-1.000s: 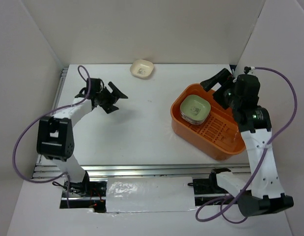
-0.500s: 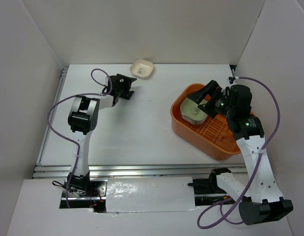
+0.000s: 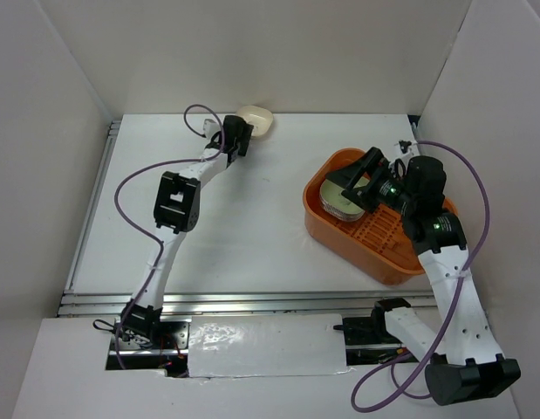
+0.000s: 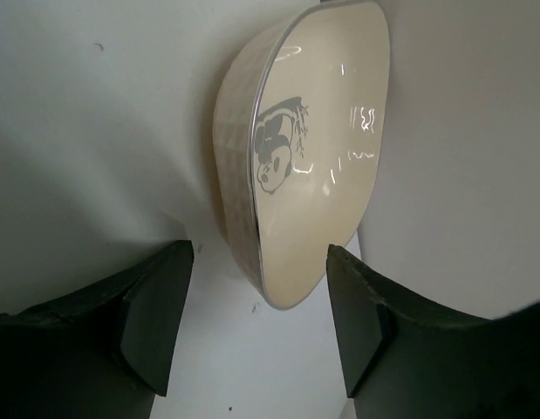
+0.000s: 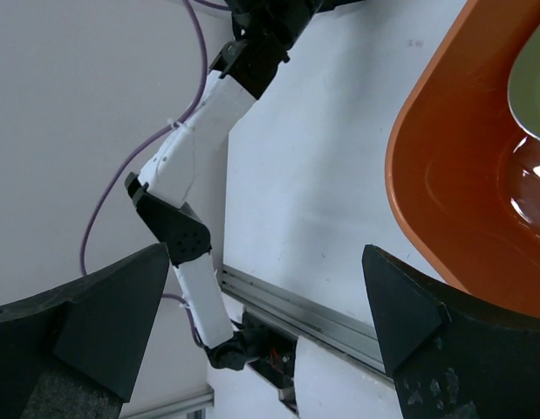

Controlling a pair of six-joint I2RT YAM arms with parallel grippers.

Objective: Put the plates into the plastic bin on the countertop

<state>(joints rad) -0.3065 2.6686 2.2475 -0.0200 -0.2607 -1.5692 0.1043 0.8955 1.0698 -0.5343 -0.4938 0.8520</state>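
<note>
The left claw (image 4: 259, 257) is spread apart and empty, and the near rim of the cream plate (image 4: 313, 140) lies just between its tips, at the far edge of the worktop (image 3: 252, 227). Best to push in a little more, then pinch the rim – one finger inside, one outside – and lift. The right claw (image 3: 361, 177) hangs wide apart over the plastic bin (image 3: 400, 266).

On my feed I've got plain white walls (image 3: 278, 52) on three sides, plus a crinkly shiny sheet (image 3: 265, 345) up front.
</note>
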